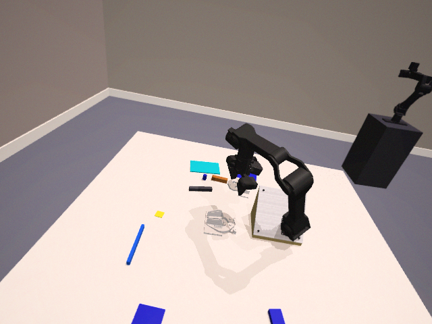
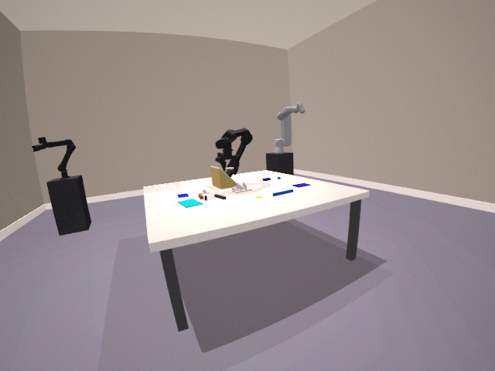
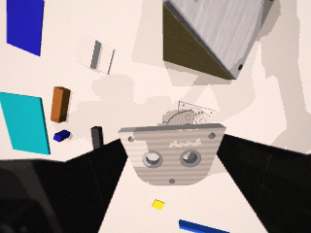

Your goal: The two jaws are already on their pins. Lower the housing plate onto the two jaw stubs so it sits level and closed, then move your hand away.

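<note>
My gripper (image 1: pixel 238 185) (image 3: pixel 169 137) is shut on the pale grey housing plate (image 1: pixel 231 184) (image 2: pixel 229 168) (image 3: pixel 171 170), held in the air by its two side edges. The plate has two large holes and smaller ones. The base with the jaws (image 1: pixel 219 223) (image 2: pixel 241 189) (image 3: pixel 195 116) lies on the table, in front of the gripper and to its left in the top view. In the wrist view the plate hides part of it, so the jaw stubs cannot be made out there.
A wedge block with a grey top (image 1: pixel 272 209) (image 3: pixel 185 49) stands beside the base. A small pale stand (image 3: pixel 95 55), an orange block (image 1: pixel 219 179) (image 3: pixel 59 104), a cyan pad (image 1: pixel 204 167) (image 3: pixel 24 123), a black bar (image 1: pixel 200 189) and a blue bar (image 1: pixel 136 244) lie around.
</note>
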Robot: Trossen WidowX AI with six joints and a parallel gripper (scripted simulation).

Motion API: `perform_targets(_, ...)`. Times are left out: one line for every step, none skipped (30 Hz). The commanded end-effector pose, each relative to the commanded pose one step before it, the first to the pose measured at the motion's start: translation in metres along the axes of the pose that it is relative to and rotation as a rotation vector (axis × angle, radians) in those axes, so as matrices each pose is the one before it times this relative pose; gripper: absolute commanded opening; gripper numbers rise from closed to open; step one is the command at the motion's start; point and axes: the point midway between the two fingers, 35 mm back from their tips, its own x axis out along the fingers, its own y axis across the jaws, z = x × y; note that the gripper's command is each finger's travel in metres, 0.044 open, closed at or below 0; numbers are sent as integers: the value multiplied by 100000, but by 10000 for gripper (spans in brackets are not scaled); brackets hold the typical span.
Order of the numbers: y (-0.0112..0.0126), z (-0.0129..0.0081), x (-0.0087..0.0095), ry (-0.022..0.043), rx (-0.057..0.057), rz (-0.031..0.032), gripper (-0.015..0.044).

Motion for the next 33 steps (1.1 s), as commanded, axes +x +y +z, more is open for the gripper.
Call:
perform_targets(-1469, -478, 297, 350, 9031, -1001, 351)
perform_targets(-301, -89, 54, 12, 1892, -83, 351)
perform_targets(-303, -80, 56, 10, 1892, -85, 351)
perform_targets(-304, -71, 57, 8, 1891, -88, 351)
perform_targets(-305, -62, 59, 6, 1891, -90, 351)
perform_targets(-306, -53, 61, 4, 1889, -93, 351)
perform_targets(-307, -44, 63, 1, 1896, -95, 351)
perform_targets(-307, -35, 64, -1, 1896, -98, 351)
perform_targets(-307, -25, 66, -4, 1896, -100, 351)
perform_targets(-307, -16, 67, -7, 1895, -102, 351)
perform_targets(-306, -7, 69, -9, 1895, -104, 351)
perform_targets(-304, 2, 70, -12, 1889, -106, 351)
perform_targets(-242, 8, 57, -12, 1508, -86, 351)
perform_targets(-145, 8, 35, -8, 905, -52, 351)
perform_targets(-48, 3, 12, -3, 302, -17, 351)
perform_targets(0, 0, 0, 0, 0, 0, 351)
perform_targets(0, 0, 0, 0, 0, 0, 351)
perform_targets(0, 0, 0, 0, 0, 0, 351)
perform_targets(0, 0, 0, 0, 0, 0, 351)
perform_targets(0, 0, 0, 0, 0, 0, 351)
perform_targets(0, 0, 0, 0, 0, 0, 351)
perform_targets(0, 0, 0, 0, 0, 0, 351)
perform_targets(0, 0, 0, 0, 0, 0, 351)
perform_targets(0, 0, 0, 0, 0, 0, 351)
perform_targets(0, 0, 0, 0, 0, 0, 351)
perform_targets(0, 0, 0, 0, 0, 0, 351)
perform_targets(0, 0, 0, 0, 0, 0, 351)
perform_targets(0, 0, 0, 0, 0, 0, 351)
perform_targets(0, 0, 0, 0, 0, 0, 351)
perform_targets(0, 0, 0, 0, 0, 0, 351)
perform_targets(0, 0, 0, 0, 0, 0, 351)
perform_targets(0, 0, 0, 0, 0, 0, 351)
perform_targets(0, 0, 0, 0, 0, 0, 351)
